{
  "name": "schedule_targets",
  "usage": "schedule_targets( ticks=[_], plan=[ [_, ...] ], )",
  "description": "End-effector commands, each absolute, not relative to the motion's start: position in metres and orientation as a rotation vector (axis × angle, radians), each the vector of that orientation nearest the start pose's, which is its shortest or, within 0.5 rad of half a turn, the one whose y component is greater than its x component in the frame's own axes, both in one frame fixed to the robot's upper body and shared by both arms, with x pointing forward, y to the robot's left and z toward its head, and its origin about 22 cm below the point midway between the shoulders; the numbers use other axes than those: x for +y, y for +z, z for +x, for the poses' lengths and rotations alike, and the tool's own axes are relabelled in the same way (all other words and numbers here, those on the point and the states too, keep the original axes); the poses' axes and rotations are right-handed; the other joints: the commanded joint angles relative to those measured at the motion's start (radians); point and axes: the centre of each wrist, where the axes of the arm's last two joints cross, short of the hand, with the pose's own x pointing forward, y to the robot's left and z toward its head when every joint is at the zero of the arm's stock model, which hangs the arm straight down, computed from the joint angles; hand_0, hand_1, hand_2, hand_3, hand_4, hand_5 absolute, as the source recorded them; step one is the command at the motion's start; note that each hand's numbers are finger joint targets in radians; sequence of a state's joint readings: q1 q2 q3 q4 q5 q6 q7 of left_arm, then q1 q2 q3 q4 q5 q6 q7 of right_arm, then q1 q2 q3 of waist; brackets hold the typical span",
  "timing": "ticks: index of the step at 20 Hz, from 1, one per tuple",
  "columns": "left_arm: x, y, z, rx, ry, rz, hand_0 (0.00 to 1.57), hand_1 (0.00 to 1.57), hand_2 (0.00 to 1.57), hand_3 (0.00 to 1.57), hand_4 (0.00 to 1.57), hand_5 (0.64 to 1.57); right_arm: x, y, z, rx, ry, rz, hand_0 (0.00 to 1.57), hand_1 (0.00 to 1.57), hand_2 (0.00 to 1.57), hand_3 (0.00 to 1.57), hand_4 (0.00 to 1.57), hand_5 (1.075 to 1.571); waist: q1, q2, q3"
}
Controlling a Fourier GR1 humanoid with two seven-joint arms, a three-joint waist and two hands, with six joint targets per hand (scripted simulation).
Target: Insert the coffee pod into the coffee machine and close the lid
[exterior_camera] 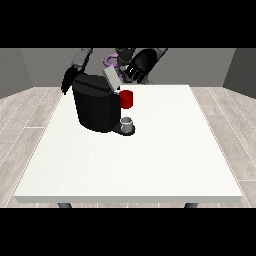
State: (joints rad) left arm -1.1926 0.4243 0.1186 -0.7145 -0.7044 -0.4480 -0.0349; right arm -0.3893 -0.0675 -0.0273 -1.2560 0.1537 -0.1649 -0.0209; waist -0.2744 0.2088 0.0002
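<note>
Simply boxy black coffee machine (95, 107)

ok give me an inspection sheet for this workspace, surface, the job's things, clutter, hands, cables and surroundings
Surface: white table, bare across the near half.
Job's things: black coffee machine stands at the far left part of the table; its grey lid is tilted up, open. A red holder sticks out at the machine's front, above a small grey cup on the base. Coffee pod: not seen apart from these.
Clutter: nothing seen.
Hands: hand at the view's right hovers behind the lid; hand at the view's left hangs behind the machine's far corner. Neither plainly holds anything.
Cables: nothing seen.
Surroundings: wood-plank floor, grey walls.
</note>
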Motion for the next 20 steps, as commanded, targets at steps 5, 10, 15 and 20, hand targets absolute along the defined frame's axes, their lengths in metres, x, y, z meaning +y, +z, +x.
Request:
schedule_targets(
  ticks=[5, 10, 15, 20],
  plan=[
    [0.257, 0.265, 0.458, -1.532, -1.110, 0.626, 1.21, 1.21, 1.28, 1.24, 0.47, 1.571, -0.208, 0.041, 0.336, -1.683, 0.124, -0.229, 0.00, 0.00, 0.00, 0.00, 0.12, 1.571, -0.028, 0.055, -0.0001],
    [0.243, 0.259, 0.461, -1.552, -1.114, 0.615, 1.20, 1.20, 1.26, 1.23, 0.46, 1.571, -0.210, 0.052, 0.345, -1.709, 0.119, -0.249, 0.00, 0.00, 0.00, 0.00, 0.00, 1.571, -0.021, 0.088, 0.0000],
    [0.229, 0.260, 0.462, -1.544, -1.149, 0.572, 1.24, 1.24, 1.28, 1.23, 0.42, 1.571, -0.229, 0.044, 0.348, -1.687, 0.086, -0.273, 0.00, 0.00, 0.00, 0.00, 0.13, 1.571, 0.012, 0.077, 0.0003],
    [0.239, 0.266, 0.462, -1.557, -1.118, 0.607, 1.19, 1.19, 1.25, 1.20, 0.42, 1.571, -0.226, 0.056, 0.350, -1.717, 0.125, -0.242, 0.00, 0.00, 0.00, 0.00, 0.17, 1.571, -0.023, 0.096, 0.0001]
  ],
)
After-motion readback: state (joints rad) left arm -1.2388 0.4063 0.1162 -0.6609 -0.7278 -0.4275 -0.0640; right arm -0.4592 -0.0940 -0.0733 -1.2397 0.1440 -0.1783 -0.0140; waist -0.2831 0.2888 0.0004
